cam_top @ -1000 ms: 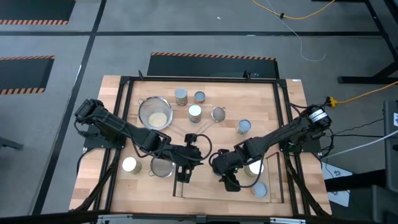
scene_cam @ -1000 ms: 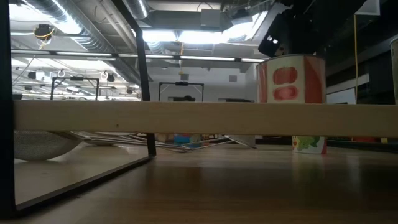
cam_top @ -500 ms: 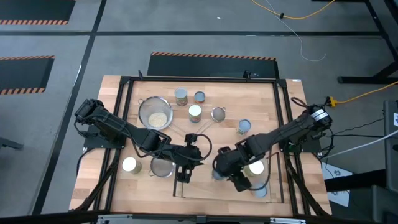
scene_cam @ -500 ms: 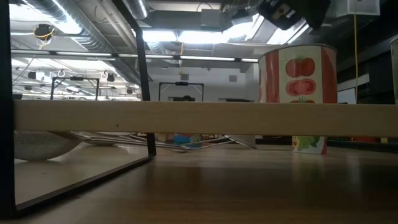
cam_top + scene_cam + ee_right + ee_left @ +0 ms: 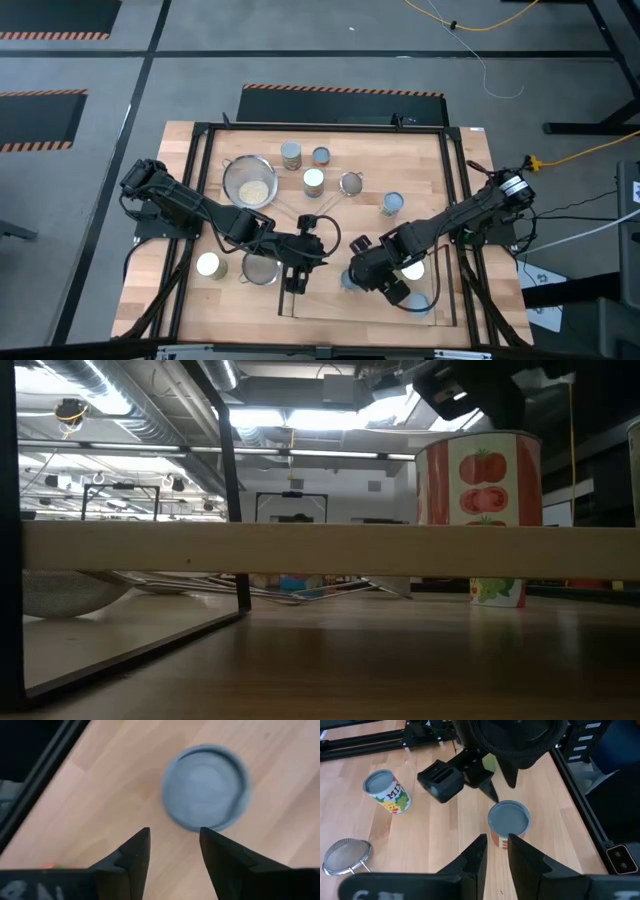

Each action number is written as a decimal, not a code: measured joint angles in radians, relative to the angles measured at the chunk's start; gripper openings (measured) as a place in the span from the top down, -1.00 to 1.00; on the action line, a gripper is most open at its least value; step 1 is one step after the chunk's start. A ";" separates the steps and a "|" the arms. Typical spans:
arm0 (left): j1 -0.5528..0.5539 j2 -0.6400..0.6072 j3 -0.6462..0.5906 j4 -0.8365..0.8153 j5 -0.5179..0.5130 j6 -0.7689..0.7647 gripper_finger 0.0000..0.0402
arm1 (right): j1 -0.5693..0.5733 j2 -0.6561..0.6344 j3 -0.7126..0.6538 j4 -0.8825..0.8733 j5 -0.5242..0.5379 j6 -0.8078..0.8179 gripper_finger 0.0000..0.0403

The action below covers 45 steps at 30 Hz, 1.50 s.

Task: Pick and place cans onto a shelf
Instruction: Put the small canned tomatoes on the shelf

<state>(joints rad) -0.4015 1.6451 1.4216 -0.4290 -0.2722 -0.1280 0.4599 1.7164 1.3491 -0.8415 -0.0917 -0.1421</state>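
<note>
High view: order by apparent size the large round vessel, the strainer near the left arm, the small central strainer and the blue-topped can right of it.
1. large round vessel
2. strainer near the left arm, partly hidden
3. small strainer and blue-topped can: alike, left unranked

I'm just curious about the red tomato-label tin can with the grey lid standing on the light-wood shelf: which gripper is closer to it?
Right. The right gripper hangs open close beside the tomato can, not touching it. The left gripper waits farther off on the can's other side, above the shelf.
</note>
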 joint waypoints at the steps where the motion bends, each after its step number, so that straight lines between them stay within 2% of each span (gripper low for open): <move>1: 0.000 0.000 0.000 0.001 0.000 0.000 0.66 | 0.000 0.000 0.000 0.008 0.014 -0.001 0.12; 12: 0.000 0.000 0.000 0.005 0.000 0.007 0.66 | 0.000 0.000 0.000 0.027 0.022 -0.202 0.12; 18: 0.000 0.000 0.000 0.005 0.000 0.007 0.66 | 0.000 0.022 0.000 0.066 0.021 -0.260 0.12; 27: 0.000 0.000 0.000 0.006 -0.001 0.008 0.66 | 0.001 0.074 0.002 0.067 0.020 -0.262 0.13; 31: 0.000 -0.024 -0.002 0.014 0.001 0.021 0.66 | 0.001 0.074 0.002 0.068 0.022 -0.257 0.27; 39: -0.022 -0.202 -0.017 -0.020 -0.010 0.117 0.66 | 0.002 0.073 0.002 0.067 0.015 -0.241 0.75; 42: -0.032 -0.285 -0.089 -0.002 -0.014 0.153 0.66 | 0.002 0.073 0.003 0.068 0.004 -0.197 0.91; 45: -0.040 -0.364 -0.229 0.081 -0.024 0.139 0.66 | 0.002 0.072 0.003 0.066 0.001 -0.126 0.95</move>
<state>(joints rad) -0.4418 1.2815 1.1930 -0.3478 -0.2963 0.0105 0.4614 1.7889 1.3521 -0.7754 -0.0902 -0.2679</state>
